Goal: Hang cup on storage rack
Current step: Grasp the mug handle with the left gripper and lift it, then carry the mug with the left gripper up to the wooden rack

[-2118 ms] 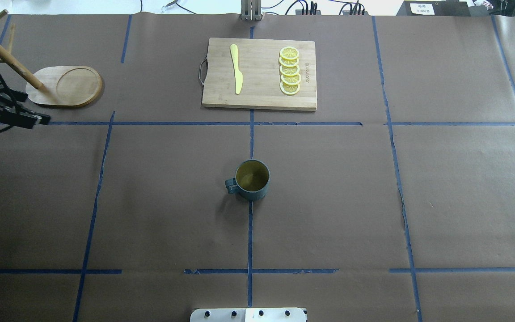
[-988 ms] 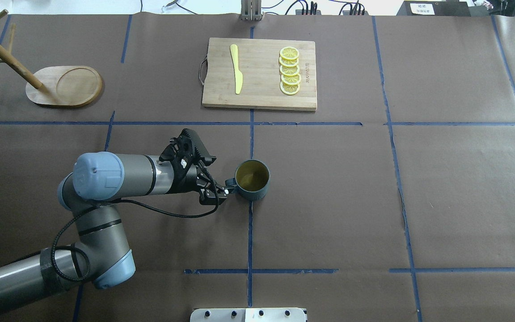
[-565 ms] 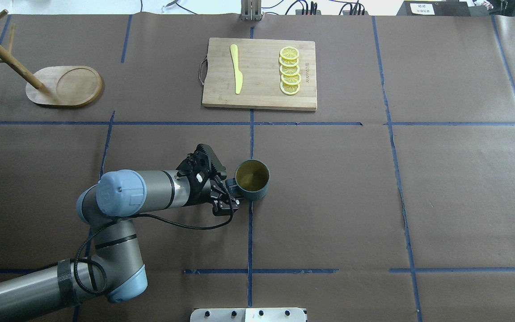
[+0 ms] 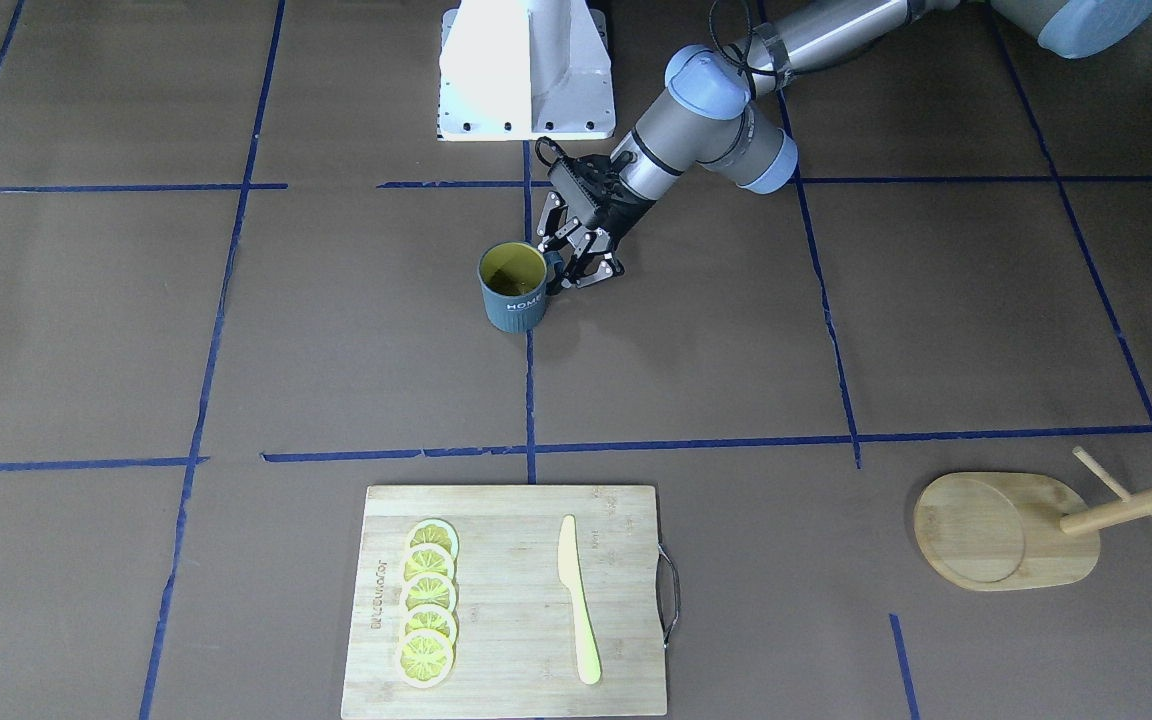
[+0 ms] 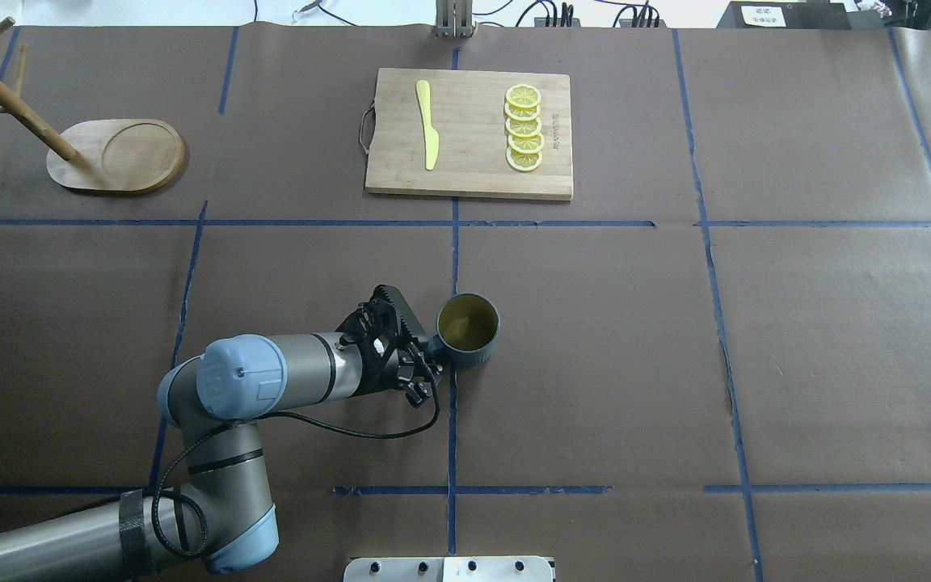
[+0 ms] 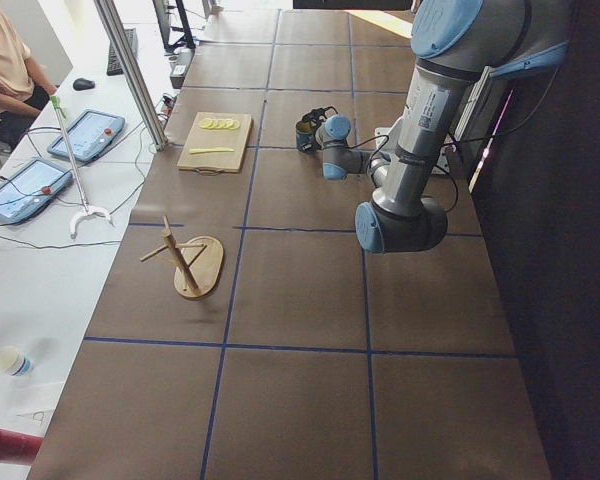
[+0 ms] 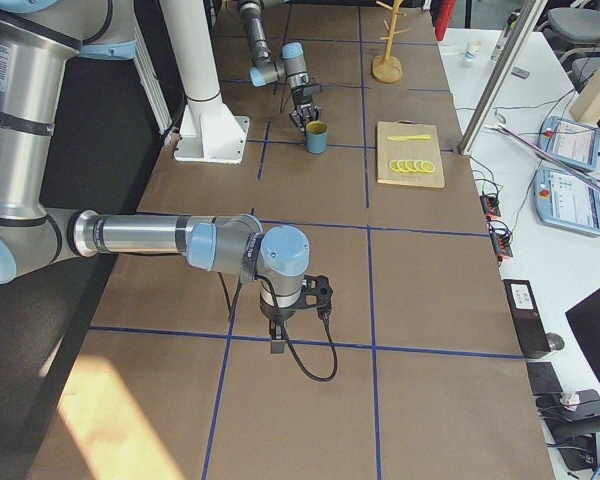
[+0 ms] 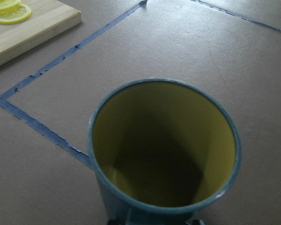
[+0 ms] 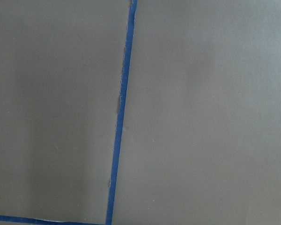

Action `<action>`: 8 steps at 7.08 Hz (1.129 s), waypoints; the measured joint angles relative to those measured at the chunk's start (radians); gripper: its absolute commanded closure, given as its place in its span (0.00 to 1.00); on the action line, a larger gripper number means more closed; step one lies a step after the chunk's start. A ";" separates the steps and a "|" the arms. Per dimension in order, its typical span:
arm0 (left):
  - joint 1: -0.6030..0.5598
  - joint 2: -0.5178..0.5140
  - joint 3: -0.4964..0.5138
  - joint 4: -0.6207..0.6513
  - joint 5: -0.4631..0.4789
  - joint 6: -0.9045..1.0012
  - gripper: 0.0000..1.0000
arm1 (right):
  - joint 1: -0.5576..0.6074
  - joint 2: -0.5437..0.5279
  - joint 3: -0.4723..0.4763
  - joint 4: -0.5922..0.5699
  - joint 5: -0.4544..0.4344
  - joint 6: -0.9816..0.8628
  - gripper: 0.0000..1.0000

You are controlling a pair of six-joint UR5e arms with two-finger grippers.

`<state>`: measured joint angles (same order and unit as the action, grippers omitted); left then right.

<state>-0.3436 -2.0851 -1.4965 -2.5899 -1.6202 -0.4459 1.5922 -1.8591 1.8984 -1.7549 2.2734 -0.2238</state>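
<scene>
The left gripper (image 5: 431, 365) has its black jaws parted astride the loop handle of the round, ribbed blue-grey cup (image 5: 468, 327), smooth yellow inside, upright on the brown-paper counter (image 5: 595, 364).

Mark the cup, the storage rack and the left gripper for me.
cup (image 5: 468, 326), overhead exterior view, on its yellow inside.
storage rack (image 5: 138, 153), overhead exterior view, on its oval base.
left gripper (image 4: 566, 262), exterior front-facing view, midway between the fingertips, at the cup's handle.
</scene>
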 measured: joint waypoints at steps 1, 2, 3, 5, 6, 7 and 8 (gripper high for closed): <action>0.002 -0.002 -0.003 -0.001 0.000 -0.002 0.92 | 0.000 0.000 0.000 0.000 0.000 0.000 0.00; 0.003 -0.002 -0.006 -0.013 0.000 -0.003 0.92 | 0.000 0.000 0.000 0.000 0.000 0.000 0.00; 0.002 0.000 -0.009 -0.049 0.000 -0.022 0.92 | 0.000 0.000 0.001 0.000 0.000 0.000 0.00; -0.014 0.005 -0.013 -0.156 0.001 -0.225 0.92 | 0.000 0.000 0.000 0.000 0.000 0.000 0.00; -0.039 0.005 -0.022 -0.198 0.002 -0.413 0.92 | 0.000 0.000 -0.001 0.000 -0.001 0.000 0.00; -0.083 0.008 -0.035 -0.230 0.001 -0.636 0.92 | 0.000 0.000 -0.001 0.001 -0.001 -0.001 0.00; -0.140 0.011 -0.042 -0.261 -0.001 -0.859 0.92 | 0.000 0.000 -0.001 0.001 -0.001 -0.001 0.00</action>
<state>-0.4832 -2.0741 -1.5387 -2.8510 -1.6207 -1.3053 1.5923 -1.8592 1.8972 -1.7535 2.2719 -0.2250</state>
